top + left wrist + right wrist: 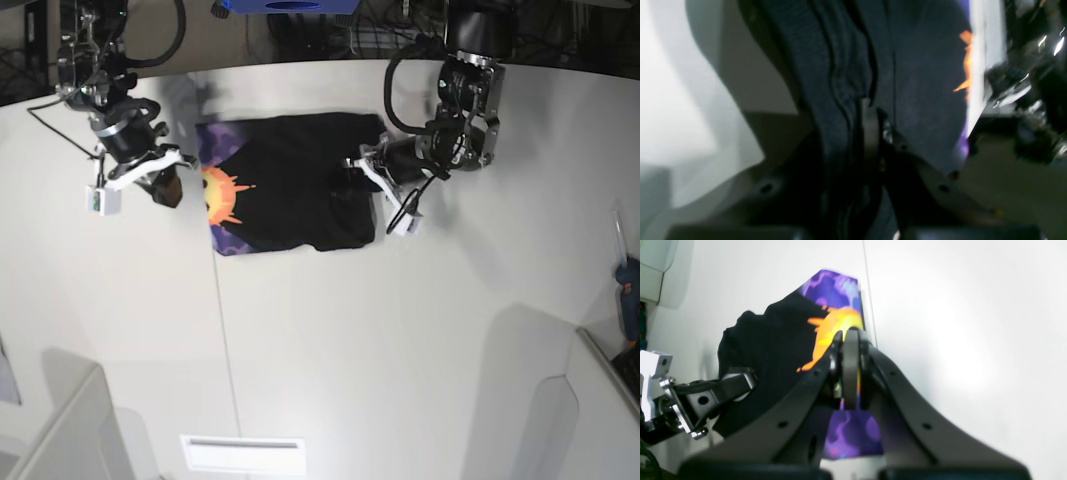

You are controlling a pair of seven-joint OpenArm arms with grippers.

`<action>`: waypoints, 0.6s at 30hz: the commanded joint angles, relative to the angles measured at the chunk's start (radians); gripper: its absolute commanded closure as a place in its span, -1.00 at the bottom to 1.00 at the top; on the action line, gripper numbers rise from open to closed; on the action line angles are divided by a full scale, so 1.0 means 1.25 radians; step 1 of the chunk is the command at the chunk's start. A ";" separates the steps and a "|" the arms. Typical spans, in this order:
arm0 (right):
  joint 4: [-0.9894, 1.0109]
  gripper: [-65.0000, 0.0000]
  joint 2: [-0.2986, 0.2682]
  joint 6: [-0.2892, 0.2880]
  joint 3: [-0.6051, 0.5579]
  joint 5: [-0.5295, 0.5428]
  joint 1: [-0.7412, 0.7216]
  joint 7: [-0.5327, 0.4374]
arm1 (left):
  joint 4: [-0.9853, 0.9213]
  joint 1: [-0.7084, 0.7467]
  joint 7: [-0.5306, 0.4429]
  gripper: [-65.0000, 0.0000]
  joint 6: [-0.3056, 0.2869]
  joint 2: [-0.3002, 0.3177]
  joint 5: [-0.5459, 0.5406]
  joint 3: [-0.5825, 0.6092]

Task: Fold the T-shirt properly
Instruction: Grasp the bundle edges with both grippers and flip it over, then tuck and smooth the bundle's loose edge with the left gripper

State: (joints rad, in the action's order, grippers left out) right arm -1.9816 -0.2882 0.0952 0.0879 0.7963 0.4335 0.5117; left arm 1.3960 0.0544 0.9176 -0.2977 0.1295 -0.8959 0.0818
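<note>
The T-shirt (290,180) lies in the upper middle of the base view on the worktop (400,330), long side going left to right; the right hand (185,175) is shut and empty near its left edge; the left hand (368,168) pinches its right edge.

R hand (850,340) shut and empty near shirt (773,340) edge at the sun print (833,326). L hand (740,383) at shirt's far side, above white bench (957,323).
</note>
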 commanded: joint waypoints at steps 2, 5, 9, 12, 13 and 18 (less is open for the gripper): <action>-0.011 1.00 -0.008 -0.009 0.005 0.006 0.000 -0.020 | 0.008 -0.010 0.010 1.00 0.023 0.032 0.019 0.037; -0.011 1.00 -0.008 -0.009 0.005 0.006 0.000 -0.020 | 0.016 -0.023 0.012 1.00 0.050 0.061 0.019 0.082; -0.011 1.00 0.013 -0.006 0.021 0.007 0.010 -0.020 | 0.016 -0.063 0.051 1.00 0.061 0.108 0.023 0.157; -0.011 1.00 0.062 -0.009 0.076 0.006 0.031 -0.015 | 0.017 -0.096 0.058 1.00 0.061 0.144 0.023 0.205; -0.011 1.00 0.070 -0.009 0.092 0.004 0.037 -0.015 | 0.017 -0.108 0.058 1.00 0.061 0.156 0.023 0.225; -0.011 1.00 0.077 -0.009 0.123 0.004 0.072 -0.015 | 0.017 -0.188 0.058 1.00 0.061 0.222 0.023 0.346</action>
State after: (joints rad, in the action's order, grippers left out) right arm -1.9808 -0.1844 0.0956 0.2367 0.7982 0.5228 0.5117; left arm 1.4147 -0.1745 0.9539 -0.2428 0.3943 -0.9276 0.5201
